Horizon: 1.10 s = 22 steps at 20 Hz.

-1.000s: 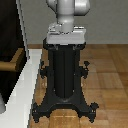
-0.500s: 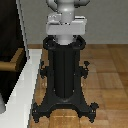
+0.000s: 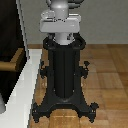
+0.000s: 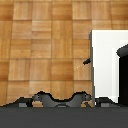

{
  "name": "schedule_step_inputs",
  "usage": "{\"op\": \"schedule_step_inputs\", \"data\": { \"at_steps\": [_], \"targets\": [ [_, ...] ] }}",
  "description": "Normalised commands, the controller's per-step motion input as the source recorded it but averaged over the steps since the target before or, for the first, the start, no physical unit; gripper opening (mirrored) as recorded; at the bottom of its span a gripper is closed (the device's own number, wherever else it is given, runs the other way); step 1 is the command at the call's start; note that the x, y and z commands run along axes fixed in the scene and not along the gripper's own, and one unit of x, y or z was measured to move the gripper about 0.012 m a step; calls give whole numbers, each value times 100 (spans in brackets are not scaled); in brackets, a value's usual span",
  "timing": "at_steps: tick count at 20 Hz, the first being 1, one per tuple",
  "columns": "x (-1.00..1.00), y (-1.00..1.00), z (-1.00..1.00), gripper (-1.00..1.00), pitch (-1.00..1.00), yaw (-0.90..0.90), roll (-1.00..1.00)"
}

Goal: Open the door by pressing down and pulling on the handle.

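Dark brown-black, the door (image 3: 10,35) stood at the exterior view's left edge, set against a white frame (image 3: 25,95) that ran down toward the lower corner. From the door's lower part the brass-tan handle (image 3: 11,64) stuck out toward the exterior view's right, with a darker base (image 3: 19,56) where it met the panel. Just beside the frame rose the black pedestal (image 3: 64,75), its splayed feet on the wooden floor (image 3: 110,70), carrying the arm's grey-white base (image 3: 61,20). The pincer appeared in the exterior view, its fingers apart and open. The wrist view looked down on floor, a white block (image 4: 107,65) and the pedestal's feet (image 4: 60,99).
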Motion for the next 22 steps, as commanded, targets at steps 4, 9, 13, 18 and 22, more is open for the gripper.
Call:
{"op": "schedule_step_inputs", "data": {
  "at_steps": [4,9,13,18,22],
  "targets": [
    [0,-100,0,100,0,0,0],
    [0,-100,0,100,0,0,0],
    [0,-100,0,100,0,0,0],
    [0,-20,0,100,0,0,0],
    [0,-25,0,100,0,0,0]
  ]
}}
